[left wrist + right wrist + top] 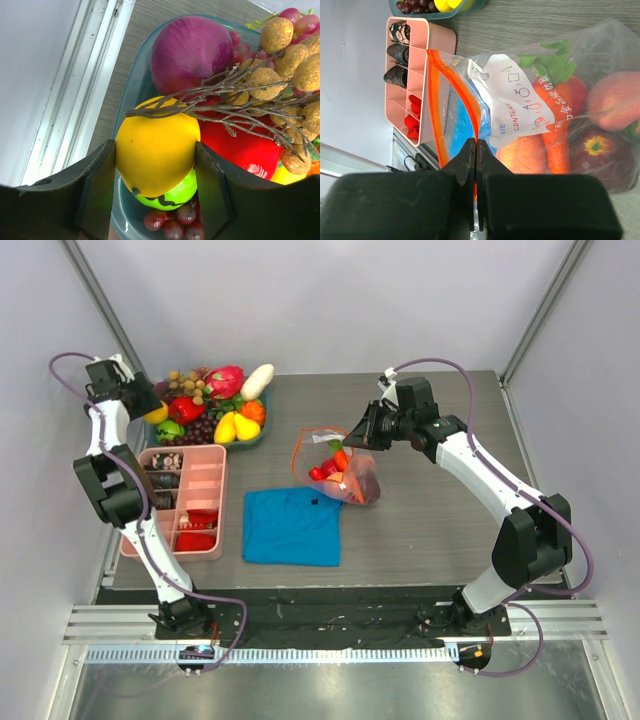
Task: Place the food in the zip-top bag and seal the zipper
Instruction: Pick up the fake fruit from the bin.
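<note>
My left gripper (152, 408) is at the left end of the teal bowl (252, 440), its fingers (102, 170) closed on either side of a yellow lemon (157, 150). The lemon sits over a green fruit (177, 192) and grapes. My right gripper (352, 436) is shut on the orange-red zipper (472, 112) and holds up one side of the zip-top bag's (345, 475) mouth, which gapes open. The clear bag holds an orange carrot (560, 120), a peach (615, 100) and red pieces. It rests on the table at the corner of the blue cloth.
The teal bowl (131, 95) holds more toy food: a purple onion (192, 52), a red pepper (245, 145) and a twig of brown balls (265, 77). A pink divided tray (185, 500) stands at front left. A blue folded cloth (292, 526) lies beside it.
</note>
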You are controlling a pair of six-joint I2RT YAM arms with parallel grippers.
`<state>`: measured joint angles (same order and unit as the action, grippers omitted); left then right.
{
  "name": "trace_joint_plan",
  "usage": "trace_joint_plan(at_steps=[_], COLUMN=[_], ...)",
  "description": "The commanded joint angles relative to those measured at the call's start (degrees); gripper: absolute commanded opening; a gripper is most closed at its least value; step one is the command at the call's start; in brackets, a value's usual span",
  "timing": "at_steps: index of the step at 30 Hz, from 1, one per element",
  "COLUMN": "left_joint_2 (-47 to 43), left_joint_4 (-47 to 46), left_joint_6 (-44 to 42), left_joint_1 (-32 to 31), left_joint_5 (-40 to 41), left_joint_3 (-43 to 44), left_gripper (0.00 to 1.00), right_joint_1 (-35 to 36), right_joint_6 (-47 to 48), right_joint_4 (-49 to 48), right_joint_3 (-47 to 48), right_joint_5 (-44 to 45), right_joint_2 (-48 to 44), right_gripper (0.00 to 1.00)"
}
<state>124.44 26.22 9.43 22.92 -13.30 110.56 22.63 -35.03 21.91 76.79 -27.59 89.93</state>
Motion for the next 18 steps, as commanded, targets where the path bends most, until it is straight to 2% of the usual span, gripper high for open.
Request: trace_joint_plan(at_steps=[1,9,11,12,15,18], left_joint_2=[-7.5,-17.7,-20.6,-21.9,-27.4,-32.8], left_joint_4=[-2.2,4.1,7.0,7.9,10.5,12.4], left_joint_6=[1.2,3.6,3.8,4.0,3.7,2.3], left_joint_1=[0.5,0.6,0.5,0.2,-3.1,-11.0], left_joint_5=[-0.6,-0.8,-2.9,-6.5,-14.1,-17.6], left_joint_3=[-3.5,-6.7,-7.3,-7.6,-9.0,-10.6], left_gripper=[0.42,0.31,0.31,0.3,0.3,0.3], right_joint_1=[-0.1,-0.1,-0.2,-0.1,-0.1,-0.2], right_joint_6=[0.0,0.5,0.5,0.4,0.1,-0.1], right_joint_4=[-1.7,-2.1,-2.5,-2.7,-3.0,-3.2], right_joint_3=[1.1,0.4,0.3,0.3,0.3,0.3], right_joint_5=[0.0,0.2,0.1,0.0,-0.3,-0.9], right_joint_2=[-0.4,-0.5,-0.5,-0.3,-0.1,0.2], right_gripper=[0.01,0.01,0.01,0.01,0.01,0.01])
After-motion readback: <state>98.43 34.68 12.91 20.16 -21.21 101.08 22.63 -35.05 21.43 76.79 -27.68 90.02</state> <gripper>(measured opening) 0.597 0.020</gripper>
